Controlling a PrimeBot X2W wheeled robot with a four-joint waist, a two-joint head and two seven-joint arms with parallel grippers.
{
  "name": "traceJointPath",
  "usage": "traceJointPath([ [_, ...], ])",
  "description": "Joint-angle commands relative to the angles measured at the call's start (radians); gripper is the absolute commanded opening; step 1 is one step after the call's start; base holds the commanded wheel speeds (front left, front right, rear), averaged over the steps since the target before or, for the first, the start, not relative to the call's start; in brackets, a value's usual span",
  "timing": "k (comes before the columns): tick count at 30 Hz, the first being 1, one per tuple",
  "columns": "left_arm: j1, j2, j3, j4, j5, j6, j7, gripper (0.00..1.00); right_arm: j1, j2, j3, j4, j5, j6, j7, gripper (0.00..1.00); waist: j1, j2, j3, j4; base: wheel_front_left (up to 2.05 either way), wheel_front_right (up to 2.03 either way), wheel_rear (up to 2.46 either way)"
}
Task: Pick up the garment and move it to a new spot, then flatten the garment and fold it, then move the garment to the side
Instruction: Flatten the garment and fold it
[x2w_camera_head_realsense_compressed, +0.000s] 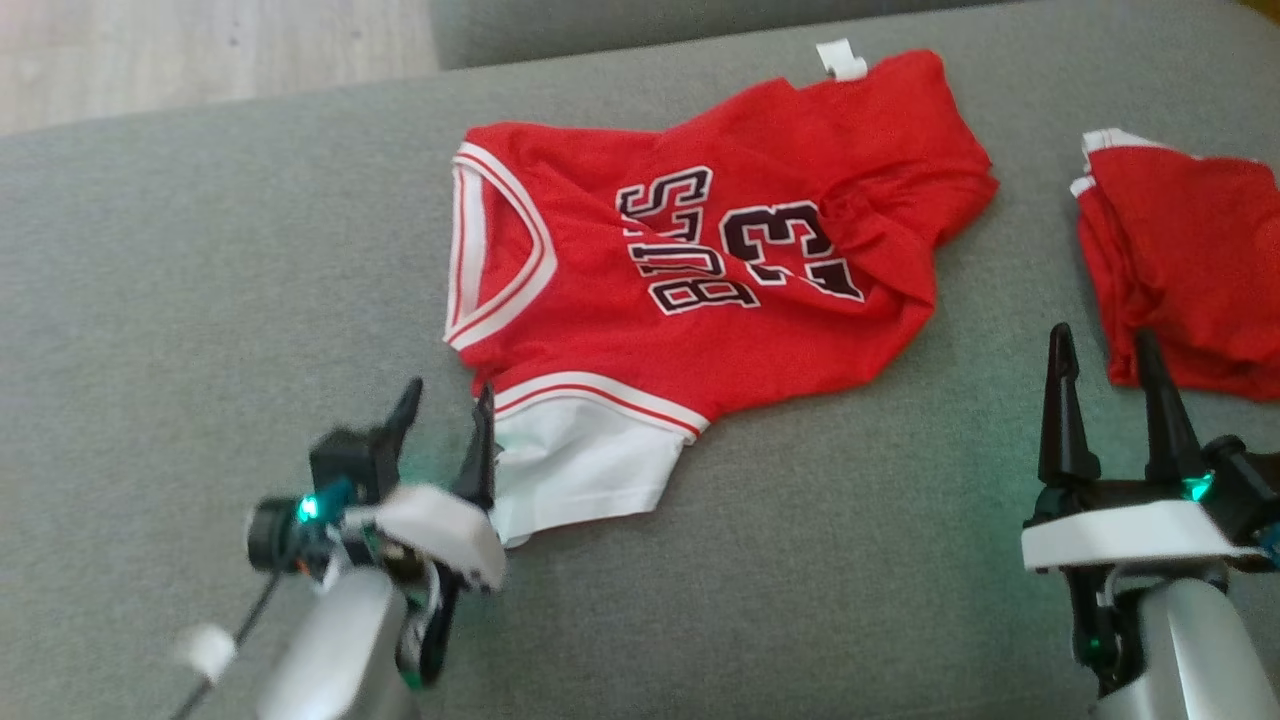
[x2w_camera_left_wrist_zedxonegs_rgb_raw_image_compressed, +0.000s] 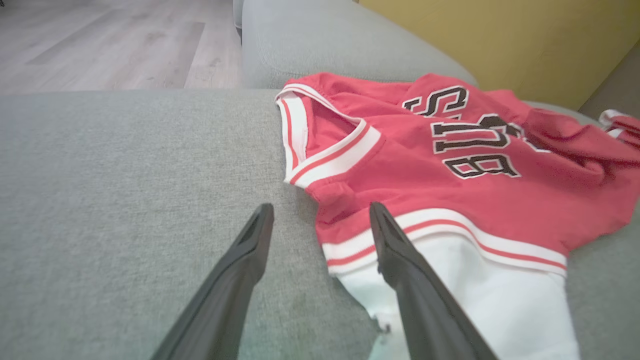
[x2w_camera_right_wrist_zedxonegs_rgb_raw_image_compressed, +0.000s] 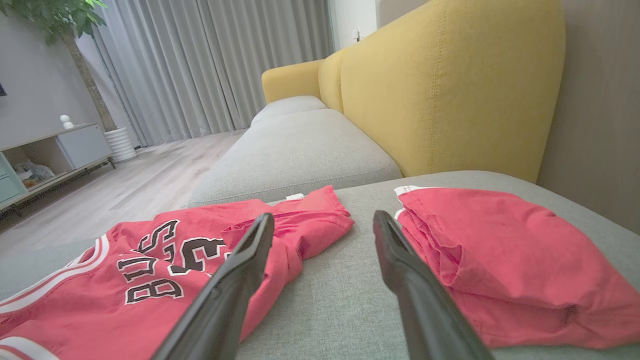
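The garment (x2w_camera_head_realsense_compressed: 700, 270) is a red jersey with black lettering and a white sleeve, lying rumpled on the grey sofa seat (x2w_camera_head_realsense_compressed: 200, 260). It also fills the right half of the left wrist view (x2w_camera_left_wrist_zedxonegs_rgb_raw_image_compressed: 450, 165) and the lower left of the right wrist view (x2w_camera_right_wrist_zedxonegs_rgb_raw_image_compressed: 150, 260). My left gripper (x2w_camera_head_realsense_compressed: 447, 410) stands open at the jersey's near left corner, its right finger over the white sleeve edge (x2w_camera_left_wrist_zedxonegs_rgb_raw_image_compressed: 425, 280). My right gripper (x2w_camera_head_realsense_compressed: 1102, 355) is open and empty, between the jersey and a second red piece.
A folded red garment (x2w_camera_head_realsense_compressed: 1190, 260) lies at the right edge of the seat, also in the right wrist view (x2w_camera_right_wrist_zedxonegs_rgb_raw_image_compressed: 510, 260). A yellow sofa back (x2w_camera_right_wrist_zedxonegs_rgb_raw_image_compressed: 450, 90) rises behind. A second grey cushion (x2w_camera_right_wrist_zedxonegs_rgb_raw_image_compressed: 295, 150) and wooden floor (x2w_camera_head_realsense_compressed: 200, 50) lie to the far left.
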Motion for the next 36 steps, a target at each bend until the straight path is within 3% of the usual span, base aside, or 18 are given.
traceJointPath([
  [1,-0.069,0.023,0.024,-0.004,0.006,-0.001,0.021,1.00,-0.044,-0.005,0.026,-0.037,0.009,-0.001,-0.011,1.00,-0.0001,0.0000,0.021,-0.017,0.00,0.00,0.00],
  [6,-0.148,0.045,0.005,0.088,-0.001,-0.042,0.119,1.00,-0.057,-0.005,0.034,-0.033,0.021,-0.001,-0.011,1.00,-0.0001,0.0000,0.051,-0.048,0.00,0.00,0.00],
  [16,-0.247,0.075,-0.011,0.194,0.000,-0.073,0.163,1.00,-0.081,-0.005,0.052,-0.040,0.032,-0.001,-0.011,1.00,-0.0001,0.0000,0.094,-0.099,0.00,0.00,0.00],
  [17,-0.258,0.076,-0.013,0.205,-0.002,-0.078,0.169,0.68,-0.083,-0.005,0.054,-0.041,0.033,-0.001,-0.011,1.00,-0.0001,0.0000,0.097,-0.102,0.00,0.00,0.00],
  [18,-0.269,0.079,-0.017,0.215,-0.002,-0.084,0.172,0.04,-0.084,-0.005,0.056,-0.042,0.034,-0.001,-0.011,1.00,-0.0001,0.0000,0.099,-0.105,0.00,0.00,0.00],
  [19,-0.279,0.082,-0.018,0.225,-0.004,-0.089,0.173,0.00,-0.086,-0.005,0.057,-0.043,0.034,-0.001,-0.011,1.00,-0.0001,0.0000,0.101,-0.107,0.00,0.00,0.00],
  [36,-0.417,0.166,0.101,0.376,-0.066,-0.033,0.008,0.00,-0.088,-0.005,0.069,-0.045,0.020,-0.001,-0.011,1.00,-0.0001,0.0000,0.113,-0.082,0.00,0.00,0.00],
])
